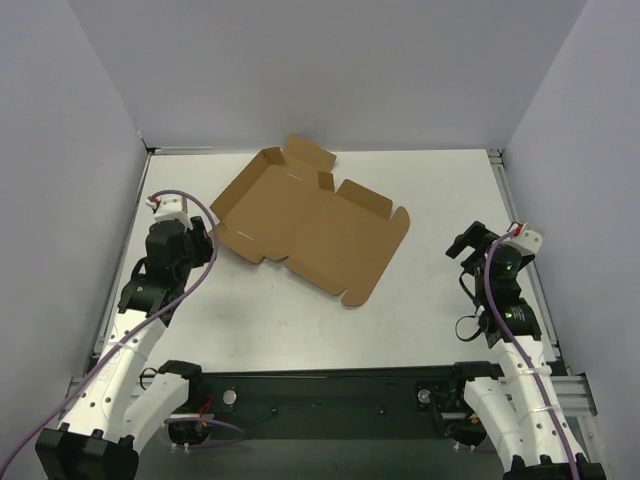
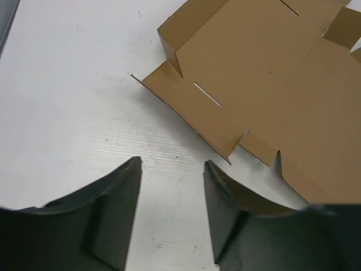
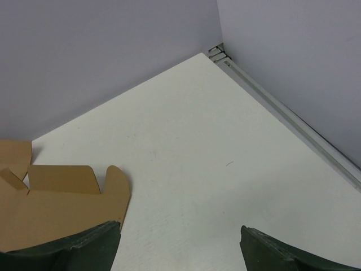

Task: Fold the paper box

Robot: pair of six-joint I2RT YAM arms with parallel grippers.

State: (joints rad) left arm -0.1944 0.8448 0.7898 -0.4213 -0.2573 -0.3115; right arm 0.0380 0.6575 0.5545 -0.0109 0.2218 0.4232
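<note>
Brown paper box (image 1: 310,225) flat — left arm (image 1: 122,340), right arm (image 1: 527,392) crooked low — left claw (image 2: 172,165), right claw (image 3: 179,228) spread.

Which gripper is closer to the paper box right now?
Left. The left gripper sits just off the left edge of the paper box, not touching; the right gripper stands farther off its right edge.

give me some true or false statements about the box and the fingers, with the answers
1. The paper box lies unfolded as a mostly flat sheet. True.
2. The left fingers are shut on a flap. False: they are open, apart from the box.
3. The right fingers are open and hold nothing. True.
4. The box lies closer to the right fingers. False: its edge is beside the left ones.
</note>
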